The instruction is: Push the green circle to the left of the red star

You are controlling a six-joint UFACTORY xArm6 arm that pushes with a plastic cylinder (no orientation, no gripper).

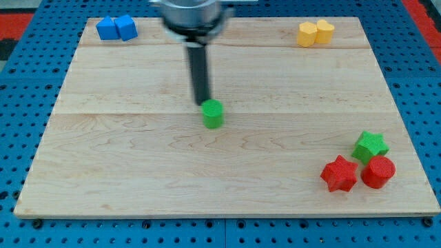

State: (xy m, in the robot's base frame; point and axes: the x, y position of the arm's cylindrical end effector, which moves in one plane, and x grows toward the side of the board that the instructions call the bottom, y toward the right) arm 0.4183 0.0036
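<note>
The green circle (213, 114) is a small round green block near the middle of the wooden board. My tip (203, 103) sits just at its upper-left edge, touching or almost touching it. The red star (339, 173) lies at the lower right of the board, far to the view's right of the green circle.
A red round block (378, 171) sits right of the red star, and a green star (371, 146) just above them. Two blue blocks (116, 28) lie at the top left and two yellow blocks (315, 32) at the top right. The wooden board (124, 172) ends near all sides.
</note>
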